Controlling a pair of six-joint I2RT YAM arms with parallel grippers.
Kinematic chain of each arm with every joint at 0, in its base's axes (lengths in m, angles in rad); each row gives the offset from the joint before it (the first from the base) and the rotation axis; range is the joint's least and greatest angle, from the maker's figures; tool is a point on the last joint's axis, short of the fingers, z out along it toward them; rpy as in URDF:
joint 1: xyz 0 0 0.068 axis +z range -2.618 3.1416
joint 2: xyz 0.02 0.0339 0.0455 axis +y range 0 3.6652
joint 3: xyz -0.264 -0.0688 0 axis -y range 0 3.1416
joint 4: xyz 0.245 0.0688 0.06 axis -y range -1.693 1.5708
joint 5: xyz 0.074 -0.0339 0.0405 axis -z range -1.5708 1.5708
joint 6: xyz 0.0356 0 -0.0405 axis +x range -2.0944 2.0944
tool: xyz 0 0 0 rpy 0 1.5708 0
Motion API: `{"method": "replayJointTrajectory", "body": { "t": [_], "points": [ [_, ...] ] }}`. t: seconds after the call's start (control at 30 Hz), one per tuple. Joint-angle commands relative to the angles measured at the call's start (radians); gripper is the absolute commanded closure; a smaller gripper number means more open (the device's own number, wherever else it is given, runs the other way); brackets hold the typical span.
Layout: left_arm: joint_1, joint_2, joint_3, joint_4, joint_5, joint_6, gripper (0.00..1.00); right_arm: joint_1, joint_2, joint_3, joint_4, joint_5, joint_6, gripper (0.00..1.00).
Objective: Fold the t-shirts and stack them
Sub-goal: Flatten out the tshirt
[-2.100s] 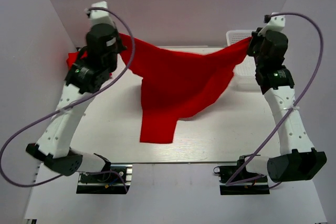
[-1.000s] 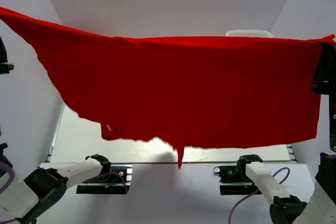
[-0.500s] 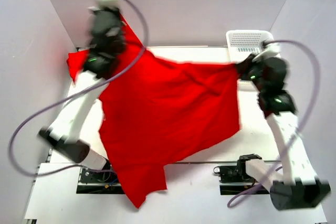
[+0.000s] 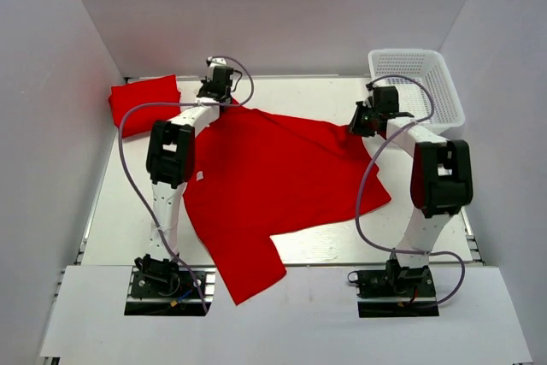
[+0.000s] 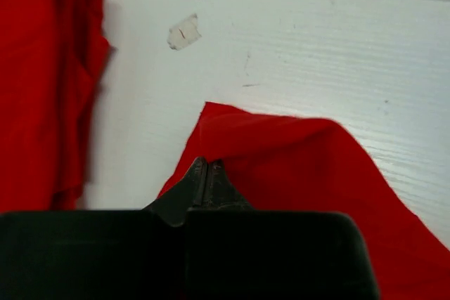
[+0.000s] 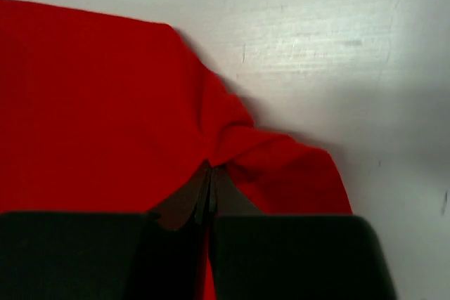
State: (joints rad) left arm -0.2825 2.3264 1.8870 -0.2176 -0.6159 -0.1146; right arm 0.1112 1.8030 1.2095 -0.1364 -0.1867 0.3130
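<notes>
Broadly, the white desk [image 4: 128, 203] carries two red t-shirts, one basket and one scrap of tape, with two tools down on it.

The largest thing is a spread bright red cloth t-shirt [image 4: 273, 177]. It lies open and rumpled across the middle of the desk. Its far edge runs from near the far left corner towards the far right, and one part of it hangs over the near edge. Bare desk shows along the left edge beside it. More shows along the right edge, and in a strip along the far edge between the two tools.

A white plastic lattice basket [image 4: 444, 91] stands at the far right corner, apart from the cloth.

A folded bright red t-shirt [image 4: 144, 98] sits at the far left corner, just beside the spread one, with a band of bare desk between them.

The left tool [image 5: 207, 166] is pinched closed on a raised far-left corner of the spread t-shirt, near the far edge.

The right tool [image 6: 211, 170] is likewise clamped closed on a gathered fold at the t-shirt's far-right edge, near the basket.

A pale scrap of tape [image 5: 184, 31] is stuck to the desk near the far edge, between the folded t-shirt and the held corner.
</notes>
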Motion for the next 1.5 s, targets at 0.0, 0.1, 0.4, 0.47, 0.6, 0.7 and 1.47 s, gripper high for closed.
{"method": "replayJointTrajectory", "body": {
  "t": [0.0, 0.1, 0.4, 0.47, 0.6, 0.7, 1.47],
  "points": [
    [0.0, -0.033, 0.066, 0.121, 0.103, -0.017, 1.0, -0.004, 0.057, 0.127, 0.044, 0.019, -0.023, 1.0],
    [0.022, 0.027, 0.145, 0.133, 0.122, -0.017, 1.0, -0.008, 0.156, 0.209, 0.037, 0.044, -0.02, 1.0],
    [0.063, 0.122, 0.274, 0.123, 0.111, -0.077, 0.99, -0.005, 0.289, 0.427, 0.015, 0.136, 0.005, 0.89],
    [0.081, 0.163, 0.314, 0.101, 0.129, -0.086, 0.71, -0.004, 0.297, 0.446, -0.014, 0.135, 0.005, 0.73],
    [0.091, 0.174, 0.36, 0.077, 0.191, -0.106, 0.0, -0.001, 0.312, 0.527, -0.112, 0.095, -0.017, 0.33],
    [0.1, 0.153, 0.386, 0.061, 0.254, -0.115, 0.0, 0.002, 0.309, 0.588, -0.138, -0.038, -0.035, 0.1],
    [0.017, -0.676, -0.644, -0.354, 0.685, -0.318, 0.0, 0.136, 0.085, 0.189, -0.325, 0.162, -0.138, 0.1]
  ]
}}
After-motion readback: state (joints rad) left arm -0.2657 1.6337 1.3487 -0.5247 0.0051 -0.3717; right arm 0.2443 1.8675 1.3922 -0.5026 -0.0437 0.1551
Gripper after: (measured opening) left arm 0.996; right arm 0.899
